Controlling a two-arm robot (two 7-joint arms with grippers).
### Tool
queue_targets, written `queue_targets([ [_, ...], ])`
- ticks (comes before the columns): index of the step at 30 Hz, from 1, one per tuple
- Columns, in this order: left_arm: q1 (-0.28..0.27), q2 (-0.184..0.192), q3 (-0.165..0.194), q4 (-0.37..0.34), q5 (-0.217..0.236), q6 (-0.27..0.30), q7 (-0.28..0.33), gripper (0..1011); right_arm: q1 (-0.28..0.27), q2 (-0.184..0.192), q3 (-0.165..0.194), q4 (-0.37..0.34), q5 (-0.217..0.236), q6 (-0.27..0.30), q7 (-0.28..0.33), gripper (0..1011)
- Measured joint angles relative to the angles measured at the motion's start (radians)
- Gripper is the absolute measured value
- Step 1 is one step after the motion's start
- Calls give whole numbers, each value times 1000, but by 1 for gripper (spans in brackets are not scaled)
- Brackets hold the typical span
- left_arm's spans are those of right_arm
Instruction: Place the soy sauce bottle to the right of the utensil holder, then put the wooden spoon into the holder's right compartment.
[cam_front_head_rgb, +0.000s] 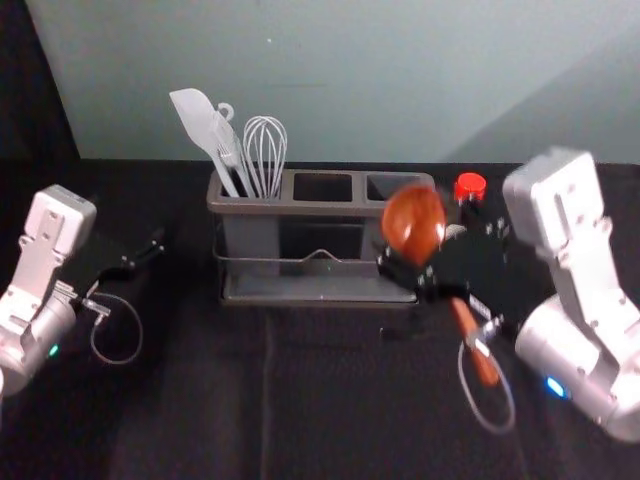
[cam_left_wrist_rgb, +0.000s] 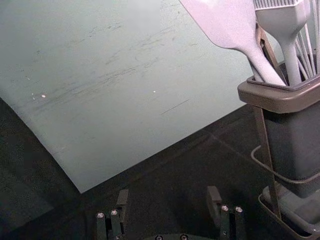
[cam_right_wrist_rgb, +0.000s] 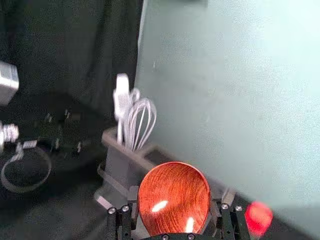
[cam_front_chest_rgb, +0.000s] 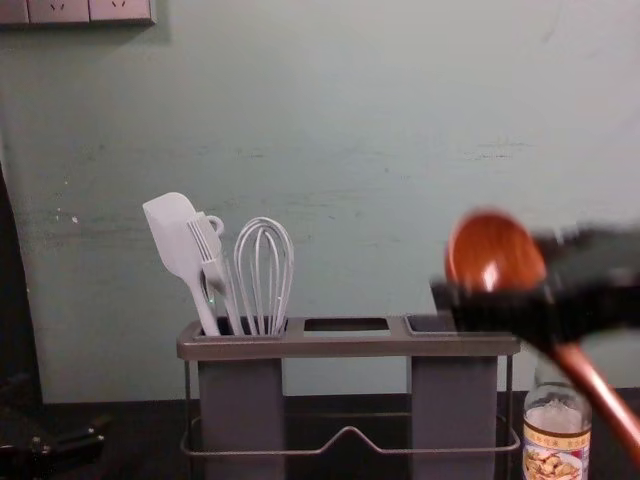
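My right gripper (cam_front_head_rgb: 428, 282) holds the wooden spoon (cam_front_head_rgb: 413, 222) by the sides of its bowl, in front of the right end of the utensil holder (cam_front_head_rgb: 320, 208). The bowl points up and the handle slants down to the right. In the right wrist view the bowl (cam_right_wrist_rgb: 174, 187) covers the space between the fingers of this gripper (cam_right_wrist_rgb: 174, 201). The soy sauce bottle (cam_front_chest_rgb: 556, 440) stands upright beside the holder's right end, its red cap (cam_front_head_rgb: 469, 187) visible from above. Left of the holder, my left gripper (cam_front_head_rgb: 152, 248) is parked, open and empty in its wrist view (cam_left_wrist_rgb: 167, 201).
A white spatula (cam_front_chest_rgb: 172, 235), a brush (cam_front_chest_rgb: 212, 260) and a whisk (cam_front_chest_rgb: 264, 270) stand in the holder's left compartment. A pale green wall (cam_front_head_rgb: 350, 80) rises behind the black-covered table (cam_front_head_rgb: 200, 420).
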Motion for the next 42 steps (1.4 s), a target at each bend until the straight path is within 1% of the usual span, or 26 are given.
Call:
queue_targets([
  [1,0,0,0,0,0,0,0,1000,15,0,-4,0,-2,-2,0,838],
  [2,0,0,0,0,0,0,0,1000,15,0,-4,0,-2,-2,0,838],
  [3,0,0,0,0,0,0,0,1000,48,0,-11,2,-5,-7,2,838],
  [4,0,0,0,0,0,0,0,1000,63,0,-15,4,-7,-10,3,838],
  [5,0,0,0,0,0,0,0,1000,100,-1,-23,11,-9,-17,7,838],
  [6,0,0,0,0,0,0,0,1000,118,-2,-27,16,-8,-23,11,838],
  [7,0,0,0,0,0,0,0,1000,155,-4,-34,30,-7,-34,19,838],
  [9,0,0,0,0,0,0,0,1000,189,-7,-39,46,-2,-46,24,838],
  [10,0,0,0,0,0,0,0,1000,222,-11,-43,66,8,-60,30,838],
  [12,0,0,0,0,0,0,0,1000,249,-16,-44,88,22,-76,36,838],
  [13,0,0,0,0,0,0,0,1000,277,-24,-43,112,40,-94,41,838],
  [16,0,0,0,0,0,0,0,1001,310,-42,-34,150,77,-121,47,838],
  [17,0,0,0,0,0,0,0,1000,329,-53,-28,175,102,-140,51,838],
  [19,0,0,0,0,0,0,0,1000,348,-61,-24,199,118,-156,51,838],
  [20,0,0,0,0,0,0,0,1000,365,-67,-22,222,131,-171,52,838],
  [24,0,0,0,0,0,0,0,1000,395,-74,-22,264,147,-200,51,838],
  [26,0,0,0,0,0,0,0,1000,422,-81,-22,314,163,-235,51,838],
  [29,0,0,0,0,0,0,0,1000,439,-87,-22,355,177,-267,49,838],
  [30,0,0,0,0,0,0,0,1000,450,-92,-22,386,186,-298,47,838],
  [32,0,0,0,0,0,0,0,1000,460,-99,-22,417,195,-332,43,838],
  [33,0,0,0,0,0,0,0,1000,469,-106,-22,448,206,-364,41,838],
  [36,0,0,0,0,0,0,0,1000,488,-118,-22,504,226,-407,34,838],
  [39,0,0,0,0,0,0,0,1000,501,-128,-22,542,241,-429,28,838],
  [40,0,0,0,0,0,0,0,1001,508,-133,-24,564,245,-440,21,838],
  [42,0,0,0,0,0,0,0,1000,515,-137,-27,582,248,-450,14,838],
])
